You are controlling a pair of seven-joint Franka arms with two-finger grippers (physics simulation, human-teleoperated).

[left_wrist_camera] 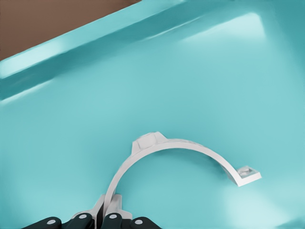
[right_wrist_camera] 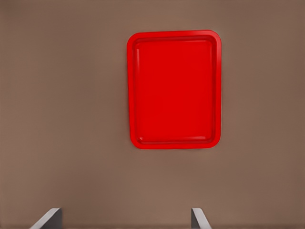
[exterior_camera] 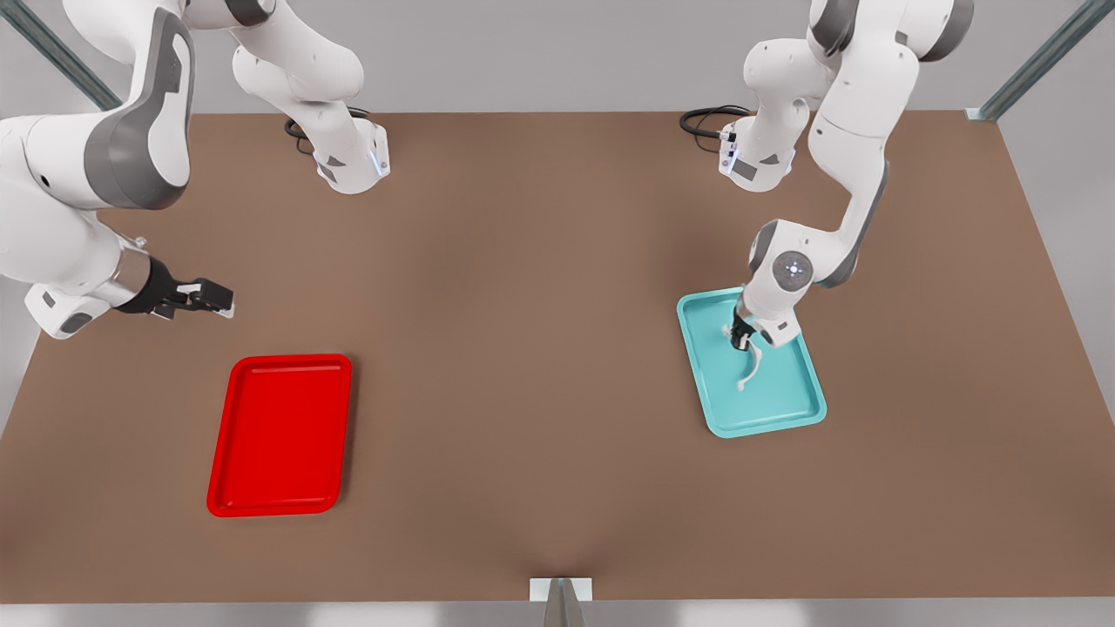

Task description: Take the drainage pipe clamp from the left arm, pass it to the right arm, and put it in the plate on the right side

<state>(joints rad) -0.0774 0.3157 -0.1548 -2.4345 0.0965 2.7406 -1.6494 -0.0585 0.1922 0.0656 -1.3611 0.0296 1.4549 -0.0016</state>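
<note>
Now the left gripper (exterior_camera: pixel 741 340) pinches the drainage pipe clamp (exterior_camera: pixel 751 364) over the teal tray (exterior_camera: pixel 784 409).
Front view: its arm bends steeply down; the right gripper (exterior_camera: pixel 213 299) points down, waiting above the table (exterior_camera: pixel 523 348) near the plate (exterior_camera: pixel 280 434). Left wrist view: fingers (left_wrist_camera: pixel 112 220) closed on one clamp (left_wrist_camera: pixel 167 152) end, arc curving away. Right wrist view: spread fingertips (right_wrist_camera: pixel 47 218), plate (right_wrist_camera: pixel 174 89) beyond them.

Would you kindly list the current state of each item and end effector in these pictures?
Drainage pipe clamp: gripped at one end, over the teal tray.
Plate: nothing in it.
Left end effector: shut on the clamp.
Right end effector: open, waiting beyond the plate.
</note>
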